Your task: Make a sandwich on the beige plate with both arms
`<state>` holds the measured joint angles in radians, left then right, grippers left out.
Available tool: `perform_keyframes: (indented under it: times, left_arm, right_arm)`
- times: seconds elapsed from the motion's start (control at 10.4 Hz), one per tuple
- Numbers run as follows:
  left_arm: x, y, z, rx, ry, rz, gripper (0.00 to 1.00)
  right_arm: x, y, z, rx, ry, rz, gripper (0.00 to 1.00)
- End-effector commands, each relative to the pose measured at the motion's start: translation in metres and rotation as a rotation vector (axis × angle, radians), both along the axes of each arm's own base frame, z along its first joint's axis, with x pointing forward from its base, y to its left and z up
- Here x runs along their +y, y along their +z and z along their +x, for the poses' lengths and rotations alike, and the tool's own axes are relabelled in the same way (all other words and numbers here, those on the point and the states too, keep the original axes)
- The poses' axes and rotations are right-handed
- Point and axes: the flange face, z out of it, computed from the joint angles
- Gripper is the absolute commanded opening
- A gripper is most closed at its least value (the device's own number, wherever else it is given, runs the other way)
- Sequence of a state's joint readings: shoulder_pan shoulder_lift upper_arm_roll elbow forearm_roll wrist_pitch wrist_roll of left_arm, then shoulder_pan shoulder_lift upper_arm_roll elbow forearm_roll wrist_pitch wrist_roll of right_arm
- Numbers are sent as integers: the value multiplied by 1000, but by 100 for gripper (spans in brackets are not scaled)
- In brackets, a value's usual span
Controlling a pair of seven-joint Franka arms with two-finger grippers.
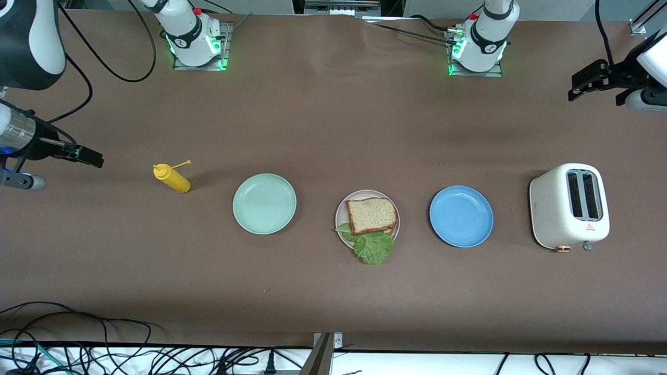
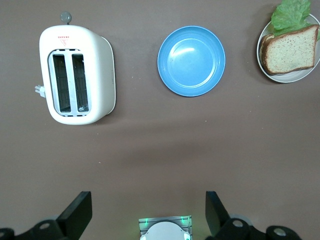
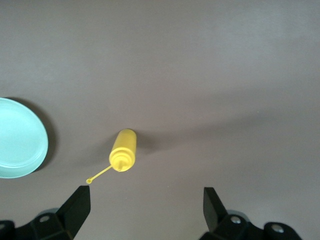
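On the beige plate (image 1: 340, 211), between the green and blue plates, sits the sandwich (image 1: 371, 215), already made. Left hand (image 1: 591, 78) waits and right hand (image 1: 83, 154) moves at the counter's ends, fingers spread, holding nothing. I think nothing more needs doing.

Evenly lit from overhead, bright without harshness. Soft, short shadows under the yellow bottle (image 1: 172, 178) and toaster (image 1: 569, 206); broad faint arm shadows across the brown table (image 1: 333, 291). Mild sheen on the blue plate (image 2: 191, 60). Green glow at both arm bases. Sharp throughout; slight softness in the right wrist view.
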<state>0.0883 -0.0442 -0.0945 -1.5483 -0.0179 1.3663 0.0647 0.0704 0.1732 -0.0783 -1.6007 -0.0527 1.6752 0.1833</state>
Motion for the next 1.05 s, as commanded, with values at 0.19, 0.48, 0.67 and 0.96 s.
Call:
perform_keyframes:
  times: [0.19, 0.48, 0.67, 0.96]
  left_arm:
    - [6, 7, 3, 0, 4, 28, 100]
    - [9, 7, 3, 0, 10, 28, 100]
    - [8, 6, 3, 2, 9, 28, 100]
    - [10, 6, 3, 2, 12, 28, 100]
  right_arm:
    - [48, -1, -1, -3, -45, 69, 100]
    - [85, -7, -1, -7, -35, 54, 100]
    - [81, -11, -1, 6, -42, 46, 100]
    - [64, 0, 1, -14, -51, 41, 100]
